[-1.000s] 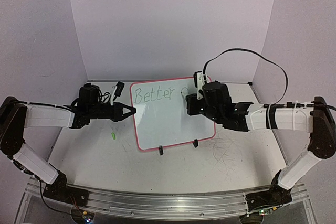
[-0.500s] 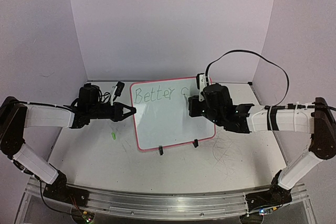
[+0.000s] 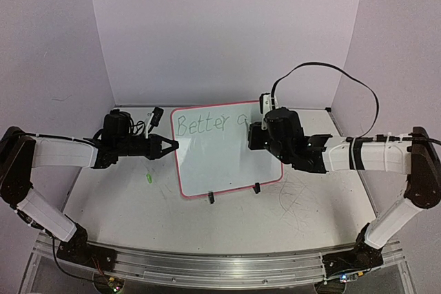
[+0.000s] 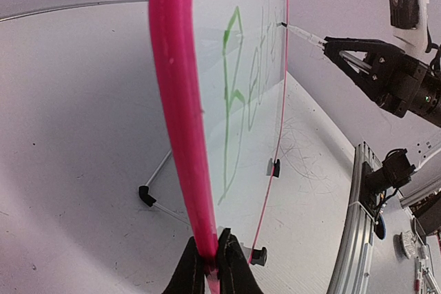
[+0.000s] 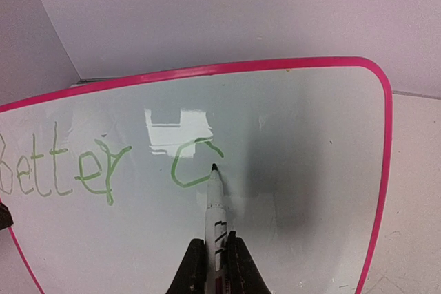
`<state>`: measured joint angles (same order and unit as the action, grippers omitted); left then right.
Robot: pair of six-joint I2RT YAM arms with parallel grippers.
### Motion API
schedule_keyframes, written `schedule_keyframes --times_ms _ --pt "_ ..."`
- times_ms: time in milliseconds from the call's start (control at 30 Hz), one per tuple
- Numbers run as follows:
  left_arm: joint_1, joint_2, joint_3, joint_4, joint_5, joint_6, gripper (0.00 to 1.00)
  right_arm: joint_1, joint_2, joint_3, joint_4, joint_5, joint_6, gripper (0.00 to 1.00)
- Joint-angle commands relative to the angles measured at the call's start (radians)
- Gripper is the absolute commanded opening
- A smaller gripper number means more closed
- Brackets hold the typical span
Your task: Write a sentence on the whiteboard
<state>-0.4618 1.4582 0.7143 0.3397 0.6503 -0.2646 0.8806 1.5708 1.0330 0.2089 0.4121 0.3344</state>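
The whiteboard [image 3: 227,163], white with a pink-red rim, stands tilted at the table's middle on black feet. Green writing on it reads "Better" [image 3: 200,125], followed by a partial open loop [image 5: 193,163]. My left gripper [image 3: 173,145] is shut on the board's left rim [image 4: 180,115]. My right gripper [image 5: 216,256] is shut on a white marker [image 5: 216,204], whose dark tip touches the board at the loop's right end. In the top view the right gripper [image 3: 256,134] is over the board's upper right part. The left wrist view shows the marker tip [image 4: 298,31] on the board.
A small green marker cap [image 3: 148,178] lies on the table left of the board. Faint scribble marks [image 3: 300,201] cover the tabletop at the right. Purple walls enclose the back and sides. A metal rail [image 3: 213,266] runs along the near edge.
My right gripper has shifted slightly right along the board, and the green loop after "Better" has grown. The left arm and the board have not moved.
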Motion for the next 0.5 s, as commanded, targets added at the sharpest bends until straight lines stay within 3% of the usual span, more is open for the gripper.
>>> schedule_keyframes --times_ms 0,467 --pt "-0.012 0.024 0.029 -0.027 -0.092 0.062 0.0 -0.006 0.03 0.05 0.016 0.045 -0.006 0.0" --pt "-0.014 0.021 0.028 -0.028 -0.094 0.064 0.0 -0.028 0.071 0.093 0.035 0.051 -0.025 0.0"
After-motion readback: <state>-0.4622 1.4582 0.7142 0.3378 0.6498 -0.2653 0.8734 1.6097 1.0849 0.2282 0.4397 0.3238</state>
